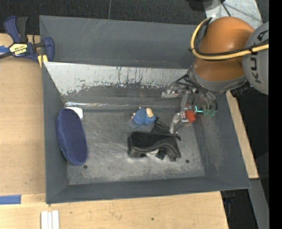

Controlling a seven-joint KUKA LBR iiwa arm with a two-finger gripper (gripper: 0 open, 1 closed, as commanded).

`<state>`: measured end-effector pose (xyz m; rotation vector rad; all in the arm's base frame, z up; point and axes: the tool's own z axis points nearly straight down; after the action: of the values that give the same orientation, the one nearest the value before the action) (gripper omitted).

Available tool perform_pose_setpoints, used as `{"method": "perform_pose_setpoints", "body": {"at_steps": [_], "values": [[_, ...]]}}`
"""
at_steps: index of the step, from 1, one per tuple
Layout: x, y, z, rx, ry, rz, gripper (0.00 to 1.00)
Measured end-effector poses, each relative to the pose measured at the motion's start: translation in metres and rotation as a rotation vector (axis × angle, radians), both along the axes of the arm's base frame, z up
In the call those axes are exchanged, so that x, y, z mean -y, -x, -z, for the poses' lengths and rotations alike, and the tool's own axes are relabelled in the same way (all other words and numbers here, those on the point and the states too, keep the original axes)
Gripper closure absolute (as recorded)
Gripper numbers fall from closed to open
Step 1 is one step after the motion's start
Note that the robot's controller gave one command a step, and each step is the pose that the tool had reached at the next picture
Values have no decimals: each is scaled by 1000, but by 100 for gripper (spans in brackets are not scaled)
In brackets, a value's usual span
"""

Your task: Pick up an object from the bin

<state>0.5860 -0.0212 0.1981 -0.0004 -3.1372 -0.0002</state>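
I cannot tell if the jaws are open, but they should go straight down and straddle the right edge of the black thing (150, 144).

— Which thing lies closest to the gripper (176, 127)?
— A black crumpled thing (153, 146), soft-looking, limp, folded over itself. What kind it is I cannot tell. It lies flat on the floor of the bin (131, 51), right of the floor's middle, with one dark end reaching toward the bin's right wall, at the gripper's tip.
— Touching?
— Cannot tell.
— And the others?
— A small blue lump (142, 117) with a tan bit on top lies toward the bin's back wall, near the middle. A dark-blue oval pad (72, 136) lies lengthwise along the bin's left wall, a white patch at its back end.
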Motion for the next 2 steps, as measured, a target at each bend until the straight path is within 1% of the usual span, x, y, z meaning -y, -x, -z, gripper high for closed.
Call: {"method": "perform_pose_setpoints", "body": {"at_steps": [1,2], "values": [[6,16,101,27,4,-342,0],[-40,18,97,12,2,-501,0]]}}
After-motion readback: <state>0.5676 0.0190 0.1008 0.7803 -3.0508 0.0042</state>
